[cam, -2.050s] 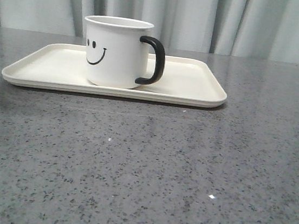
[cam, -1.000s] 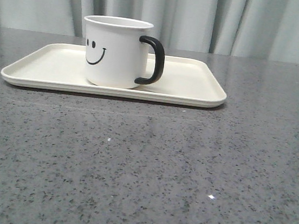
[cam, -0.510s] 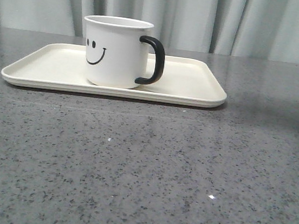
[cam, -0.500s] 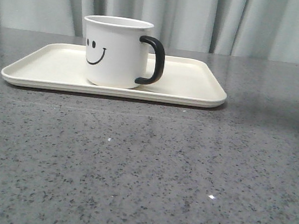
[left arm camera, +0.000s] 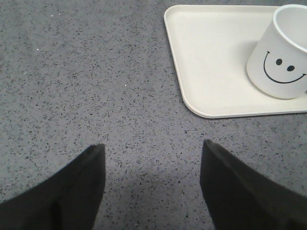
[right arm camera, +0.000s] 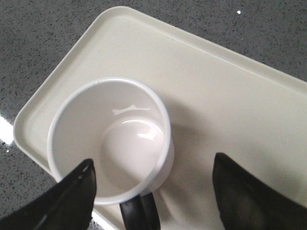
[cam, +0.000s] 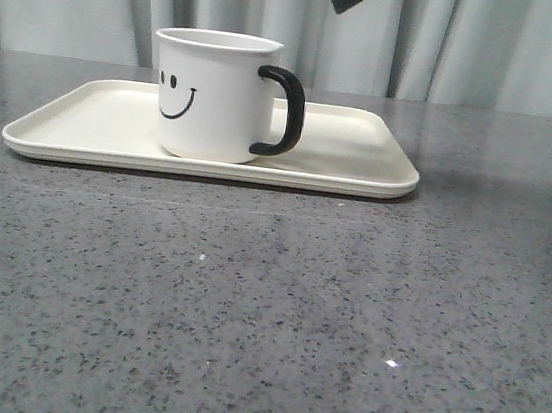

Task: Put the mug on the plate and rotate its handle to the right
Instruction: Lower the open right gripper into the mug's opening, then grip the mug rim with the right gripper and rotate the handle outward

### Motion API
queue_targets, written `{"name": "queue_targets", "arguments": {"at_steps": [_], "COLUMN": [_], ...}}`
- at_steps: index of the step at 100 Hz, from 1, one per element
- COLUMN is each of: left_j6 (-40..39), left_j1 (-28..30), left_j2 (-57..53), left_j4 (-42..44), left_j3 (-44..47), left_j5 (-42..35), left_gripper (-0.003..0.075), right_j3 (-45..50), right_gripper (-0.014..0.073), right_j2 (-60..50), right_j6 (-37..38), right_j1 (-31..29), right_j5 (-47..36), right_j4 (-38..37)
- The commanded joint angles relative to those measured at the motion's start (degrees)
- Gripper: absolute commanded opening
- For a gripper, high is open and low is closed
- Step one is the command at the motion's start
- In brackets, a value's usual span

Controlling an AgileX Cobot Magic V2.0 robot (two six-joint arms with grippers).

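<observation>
Mug [cam: 212, 96] is already being carried upright by the plate [cam: 360, 177], handle [cam: 285, 113] pointing right, so the job's looking basically done. Right gripper [right arm camera: 153, 191] is being held spread above the mug; left gripper [left arm camera: 151, 184] is being kept open beside the plate, nothing gripped.

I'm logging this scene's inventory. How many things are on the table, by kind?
Mug: 1
Plate: 1
Total: 2
</observation>
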Motion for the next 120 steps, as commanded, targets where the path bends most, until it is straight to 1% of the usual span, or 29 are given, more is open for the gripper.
{"name": "queue_targets", "arguments": {"at_steps": [1, 26, 47, 71, 79, 92, 112, 120], "left_j6": [-0.59, -0.59, -0.59, -0.59, -0.59, -0.59, -0.59, -0.59], "left_j1": [0.04, 0.04, 0.04, 0.04, 0.04, 0.04, 0.04, 0.04], "left_j2": [-0.06, -0.06, -0.06, -0.06, -0.06, -0.06, -0.06, -0.06], "left_j4": [-0.27, -0.27, -0.16, -0.16, -0.16, -0.16, -0.16, -0.16], "left_j3": [-1.48, -1.48, -1.48, -1.48, -1.48, -1.48, -1.48, -1.48], "left_j5": [-3.9, -3.9, -3.9, -3.9, -3.9, -3.9, -3.9, -3.9], "left_gripper": [0.043, 0.043, 0.043, 0.043, 0.043, 0.043, 0.043, 0.043], "right_j3": [-4.03, -8.37, -8.56, -8.56, -8.56, -8.56, -8.56, -8.56], "right_gripper": [0.0521, 0.0521, 0.0521, 0.0518, 0.0477, 0.0363, 0.0248, 0.0176], "right_j2": [0.13, 4.97, 7.86, 8.54, 8.54, 8.59, 8.77, 8.77], "right_j6": [1.17, 1.95, 1.99, 1.99, 1.99, 1.99, 1.99, 1.99], "right_j1": [0.16, 0.35, 0.35, 0.35, 0.35, 0.35, 0.35, 0.35], "right_j5": [-2.23, -2.11, -1.97, -2.53, -2.65, -2.58, -1.57, -1.89], "right_j4": [0.59, 0.58, 0.44, 0.44, 0.44, 0.44, 0.44, 0.44]}}
